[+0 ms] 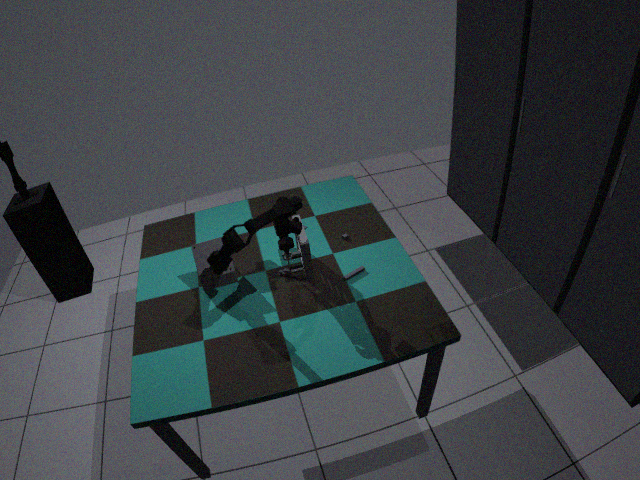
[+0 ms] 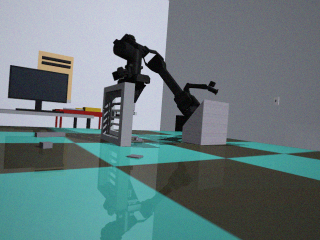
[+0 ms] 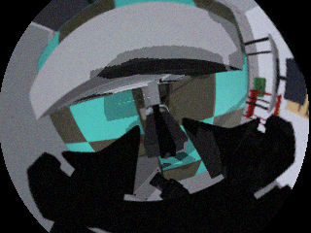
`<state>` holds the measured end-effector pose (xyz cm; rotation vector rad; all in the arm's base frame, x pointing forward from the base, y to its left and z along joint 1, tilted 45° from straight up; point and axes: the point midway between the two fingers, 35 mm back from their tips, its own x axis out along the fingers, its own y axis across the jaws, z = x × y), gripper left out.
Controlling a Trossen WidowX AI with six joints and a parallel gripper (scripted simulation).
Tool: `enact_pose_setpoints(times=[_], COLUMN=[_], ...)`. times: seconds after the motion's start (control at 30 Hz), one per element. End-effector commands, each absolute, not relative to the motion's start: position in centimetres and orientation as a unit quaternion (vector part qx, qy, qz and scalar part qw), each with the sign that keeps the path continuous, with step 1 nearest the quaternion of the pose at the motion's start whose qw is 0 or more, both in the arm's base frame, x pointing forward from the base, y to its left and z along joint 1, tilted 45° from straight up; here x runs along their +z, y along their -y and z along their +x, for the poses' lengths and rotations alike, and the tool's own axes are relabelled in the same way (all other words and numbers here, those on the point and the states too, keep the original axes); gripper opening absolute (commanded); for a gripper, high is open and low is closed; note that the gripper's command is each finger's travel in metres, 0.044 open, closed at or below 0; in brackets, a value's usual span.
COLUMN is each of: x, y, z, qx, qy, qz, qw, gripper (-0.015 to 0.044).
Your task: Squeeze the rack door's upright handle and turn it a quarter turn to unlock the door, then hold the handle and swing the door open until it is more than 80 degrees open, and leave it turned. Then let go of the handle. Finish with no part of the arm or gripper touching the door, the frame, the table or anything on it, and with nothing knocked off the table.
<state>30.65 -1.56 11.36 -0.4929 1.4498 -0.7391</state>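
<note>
The grey rack frame (image 1: 305, 238) (image 2: 127, 116) (image 3: 146, 34) stands upright on the table. The door's slats show through the frame's opening in the exterior view; the door looks shut or nearly so, but its exact angle is hard to tell. My gripper (image 2: 136, 98) (image 3: 161, 124) points down on the arm's side of the frame, low beside its top bar. Its fingers stand open. The dark grey handle (image 3: 152, 127) shows between and beyond the fingertips in the wrist view, with room on both sides. Whether the fingertips reach down to its height is unclear, and the frame partly hides them in the exterior view.
A long grey bar (image 1: 355, 272) (image 2: 50, 134) and a small grey block (image 1: 345, 236) (image 2: 46, 145) lie on the table beyond the frame. A flat grey tile (image 2: 135, 156) lies near the frame's foot. A pale wedge-shaped block (image 2: 214, 124) stands by the arm's base.
</note>
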Motion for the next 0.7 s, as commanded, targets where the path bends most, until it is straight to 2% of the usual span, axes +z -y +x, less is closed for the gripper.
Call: enact_pose_setpoints(times=[0.0, 0.23, 0.67], x=[10.98, 10.98, 10.98], y=[1.77, 1.77, 1.77], z=[30.50, 30.50, 30.50], qx=[-0.323, -0.323, -0.323], qy=[-0.646, -0.646, -0.646], qz=[-0.218, -0.218, -0.218], qw=[0.656, 0.656, 0.656], gripper=[0.0295, 0.0111, 0.0024])
